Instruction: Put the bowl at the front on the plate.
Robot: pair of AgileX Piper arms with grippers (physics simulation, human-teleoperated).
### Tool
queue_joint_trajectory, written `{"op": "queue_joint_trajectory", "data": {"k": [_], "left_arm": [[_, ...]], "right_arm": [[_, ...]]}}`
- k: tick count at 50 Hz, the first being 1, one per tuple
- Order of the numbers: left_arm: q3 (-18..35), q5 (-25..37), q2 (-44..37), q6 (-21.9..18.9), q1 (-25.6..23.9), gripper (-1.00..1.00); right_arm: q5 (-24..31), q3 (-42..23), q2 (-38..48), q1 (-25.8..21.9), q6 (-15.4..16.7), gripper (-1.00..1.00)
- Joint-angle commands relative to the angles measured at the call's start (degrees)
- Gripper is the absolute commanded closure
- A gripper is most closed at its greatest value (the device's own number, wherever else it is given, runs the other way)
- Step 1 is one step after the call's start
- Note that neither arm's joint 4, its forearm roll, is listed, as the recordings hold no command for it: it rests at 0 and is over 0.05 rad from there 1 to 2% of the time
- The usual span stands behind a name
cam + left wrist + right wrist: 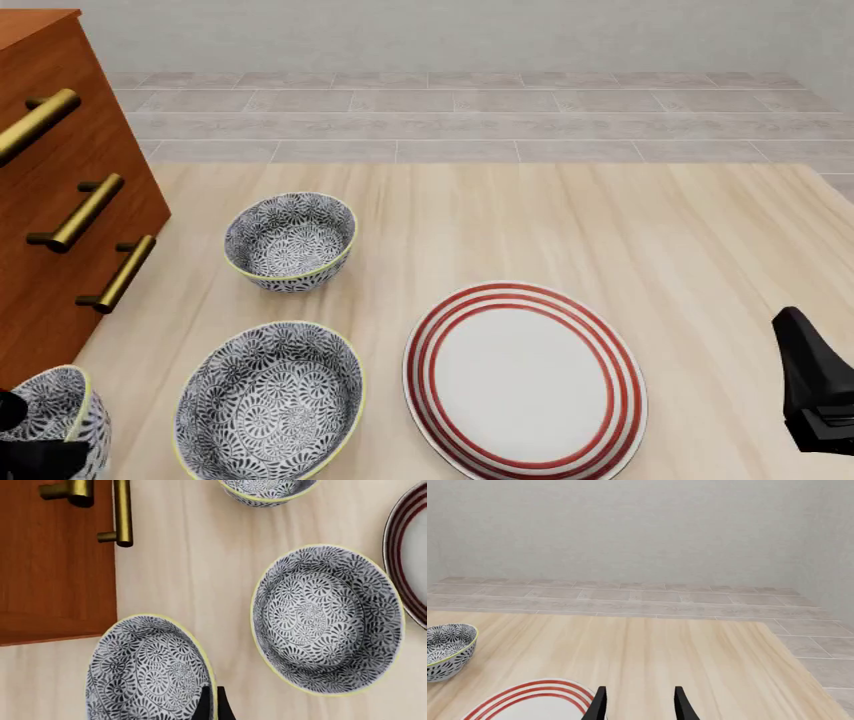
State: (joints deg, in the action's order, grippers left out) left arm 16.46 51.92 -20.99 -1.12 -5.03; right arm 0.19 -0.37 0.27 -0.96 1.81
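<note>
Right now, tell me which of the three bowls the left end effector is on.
The bowl at the front, by the table's near-left corner: the left end effector straddles its rim. The other two stand free.

We see both arms matte black, angular; right gripper (639,703) w/ two thin tapered black fingers (599,704); left gripper (212,705) likewise black.

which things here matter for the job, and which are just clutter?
Job:
- front bowl, left pincer at its rim
- plate

Lying about:
- middle bowl
- far bowl
- drawer cabinet
- right pincer, holding nothing
</note>
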Motion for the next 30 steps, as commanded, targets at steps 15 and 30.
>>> {"op": "queue_joint_trajectory", "data": {"k": [15, 30], "left_arm": [[5.9, 2.5, 0.0, 1.3, -4.3, 1.0], [12.5, 4.3, -1.5, 1.9, -7.4, 1.0]], "right_arm": [[0.0, 0.0, 0.0, 0.0, 0.0, -1.0], [0.0, 0.0, 0.0, 0.0, 0.0, -1.0]]}}
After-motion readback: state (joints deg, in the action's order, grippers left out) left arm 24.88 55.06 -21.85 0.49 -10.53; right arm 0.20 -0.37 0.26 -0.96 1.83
